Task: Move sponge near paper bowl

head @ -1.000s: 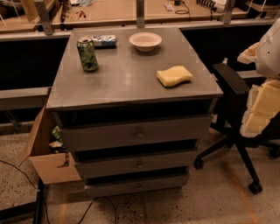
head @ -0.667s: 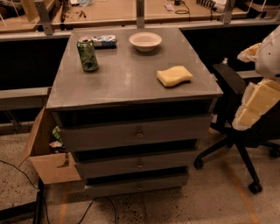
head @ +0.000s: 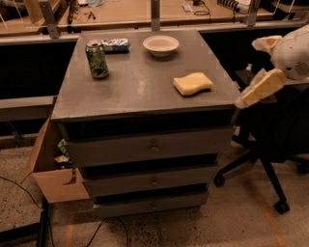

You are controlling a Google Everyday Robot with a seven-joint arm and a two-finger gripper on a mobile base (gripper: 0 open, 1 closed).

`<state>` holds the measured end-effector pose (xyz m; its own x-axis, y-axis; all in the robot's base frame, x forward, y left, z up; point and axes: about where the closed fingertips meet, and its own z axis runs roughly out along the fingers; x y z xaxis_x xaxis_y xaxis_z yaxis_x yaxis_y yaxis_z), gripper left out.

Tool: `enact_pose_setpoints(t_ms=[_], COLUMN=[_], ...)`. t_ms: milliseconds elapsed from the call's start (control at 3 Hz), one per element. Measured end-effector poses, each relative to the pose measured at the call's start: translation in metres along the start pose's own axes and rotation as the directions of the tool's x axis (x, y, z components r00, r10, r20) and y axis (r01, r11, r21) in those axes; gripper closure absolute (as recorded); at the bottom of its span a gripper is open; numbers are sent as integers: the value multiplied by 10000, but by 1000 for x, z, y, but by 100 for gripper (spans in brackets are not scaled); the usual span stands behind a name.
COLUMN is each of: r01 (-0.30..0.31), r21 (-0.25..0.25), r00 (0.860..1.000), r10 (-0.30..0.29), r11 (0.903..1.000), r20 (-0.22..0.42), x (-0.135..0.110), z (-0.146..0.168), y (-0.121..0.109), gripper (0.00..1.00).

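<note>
**Q:** What stands on the cabinet top, and how many of each?

**A:** There are four items on the flat top of the grey three-drawer cabinet [head: 140, 89]:
- one pale yellow, wavy-edged sponge block [head: 193, 83], lying toward the right front
- one small, round, off-white paper bowl [head: 161, 45], at the back near the centre
- one green drink can [head: 97, 59], upright at the back left
- one flat blue-and-white packet [head: 116, 45], just behind the can

The sponge and bowl lie apart, with only bare grey surface between them. The can and packet sit well to the left of that stretch.

**Q:** Where is the end effector?

**A:** There is one cream-yellow gripper [head: 258, 89] on a white arm at the right edge of the view. It hangs off the cabinet's right side, near the front right corner and apart from the sponge. It is spread open.

**Q:** What surrounds the cabinet?

**A:** There is one open brown cardboard box [head: 53, 181] against its lower left side, and one black castor office chair [head: 270, 144] to the right, below the gripper. A long wooden desk [head: 120, 14] stands behind, and a dark cable [head: 19, 193] lies on the speckled floor
</note>
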<state>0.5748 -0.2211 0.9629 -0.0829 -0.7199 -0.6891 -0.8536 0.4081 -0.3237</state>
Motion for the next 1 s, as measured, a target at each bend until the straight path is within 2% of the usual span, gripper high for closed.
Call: enact_pose_setpoints(t_ms=[333,667,1000], r01=[-458,-804,-596], r21=[-428,-757,-346], r00=[9905,9791,9896], r10=[510,930,636], r11=[9980,9939,9976], r20=[1280,1808,1293], x=[-1,3,2], z=[42,86,109], y=[-35,-60,-81], gripper=[0,0,0])
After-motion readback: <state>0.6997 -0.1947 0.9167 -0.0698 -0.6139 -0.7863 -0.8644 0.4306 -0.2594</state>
